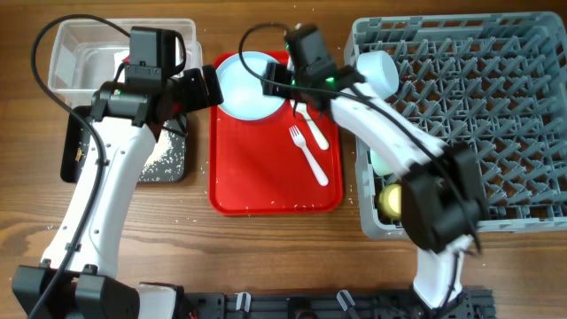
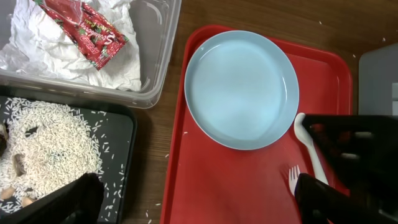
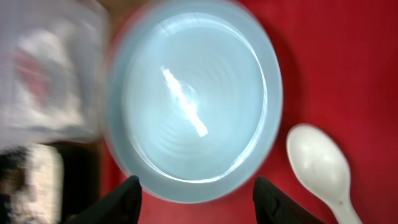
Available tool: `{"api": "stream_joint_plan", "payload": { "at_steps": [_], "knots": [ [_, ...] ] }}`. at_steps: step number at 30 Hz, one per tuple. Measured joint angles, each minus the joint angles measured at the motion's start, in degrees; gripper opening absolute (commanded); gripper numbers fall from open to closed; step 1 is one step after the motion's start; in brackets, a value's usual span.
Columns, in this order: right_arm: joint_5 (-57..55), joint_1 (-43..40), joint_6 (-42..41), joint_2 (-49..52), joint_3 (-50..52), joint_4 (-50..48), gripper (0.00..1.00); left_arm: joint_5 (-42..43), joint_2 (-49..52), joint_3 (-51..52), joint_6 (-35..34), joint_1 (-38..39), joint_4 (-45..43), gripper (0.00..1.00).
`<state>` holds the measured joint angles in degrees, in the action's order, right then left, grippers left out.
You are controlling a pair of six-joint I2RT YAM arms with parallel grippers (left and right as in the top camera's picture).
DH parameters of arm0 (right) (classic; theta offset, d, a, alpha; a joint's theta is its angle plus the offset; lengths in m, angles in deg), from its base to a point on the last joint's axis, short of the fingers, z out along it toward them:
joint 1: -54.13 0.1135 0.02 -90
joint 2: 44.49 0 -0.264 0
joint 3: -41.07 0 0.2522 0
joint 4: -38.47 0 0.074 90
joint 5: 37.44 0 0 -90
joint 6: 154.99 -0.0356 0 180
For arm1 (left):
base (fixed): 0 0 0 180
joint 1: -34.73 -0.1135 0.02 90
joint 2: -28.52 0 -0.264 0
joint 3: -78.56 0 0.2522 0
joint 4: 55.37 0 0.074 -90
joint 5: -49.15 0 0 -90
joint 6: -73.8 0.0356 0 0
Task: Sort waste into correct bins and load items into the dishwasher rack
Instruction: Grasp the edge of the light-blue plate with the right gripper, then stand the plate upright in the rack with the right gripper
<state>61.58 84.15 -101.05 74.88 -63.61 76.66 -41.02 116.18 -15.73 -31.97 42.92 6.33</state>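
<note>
The light blue plate (image 1: 248,84) (image 2: 241,88) (image 3: 193,99) lies at the far end of the red tray (image 1: 266,177). The white fork (image 1: 308,152) and white spoon (image 1: 312,124) (image 3: 323,171) lie on the tray to its right. My right gripper (image 3: 198,196) is open just above the plate's edge. My left gripper (image 2: 199,202) is open and empty over the tray's left edge. The crumpled napkin with red wrapper (image 2: 81,43) lies in the clear tub (image 1: 84,53). Rice grains (image 2: 50,143) fill the black tray (image 1: 168,164). The grey rack (image 1: 461,115) holds a light blue bowl (image 1: 376,69), a mint-green bowl (image 1: 379,161) and the yellow cup (image 1: 390,199).
Loose rice grains (image 2: 168,155) lie on the wooden table between the black tray and the red tray. Both arms cross over the table's far half, close to each other above the plate.
</note>
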Motion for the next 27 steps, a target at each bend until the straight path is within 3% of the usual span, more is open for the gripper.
{"api": "stream_joint_plan", "payload": {
  "at_steps": [5,12,14,20,23,27],
  "knots": [
    [0.13,0.04,-2.97,3.78,1.29,0.72,0.27,0.0,0.0,0.0,0.0,0.0,0.0,1.0],
    [-1.16,0.04,-11.58,7.58,1.29,-0.87,0.24,0.0,0.0,0.0,0.0,0.0,0.02,1.0],
    [-1.2,0.04,-13.03,7.8,1.29,-1.44,0.04,0.0,0.0,0.0,0.0,0.0,0.02,1.0],
    [1.49,-0.26,-14.16,8.04,1.01,0.15,0.04,0.0,0.0,0.0,-0.02,0.0,0.0,1.0],
    [1.95,-3.08,-8.55,4.68,0.87,2.91,0.04,0.0,0.0,0.0,-0.02,0.0,0.0,1.0],
    [-7.21,-10.97,0.57,-17.03,0.81,7.98,0.04,0.0,0.0,0.0,0.0,0.0,0.04,1.0]
  ]
}}
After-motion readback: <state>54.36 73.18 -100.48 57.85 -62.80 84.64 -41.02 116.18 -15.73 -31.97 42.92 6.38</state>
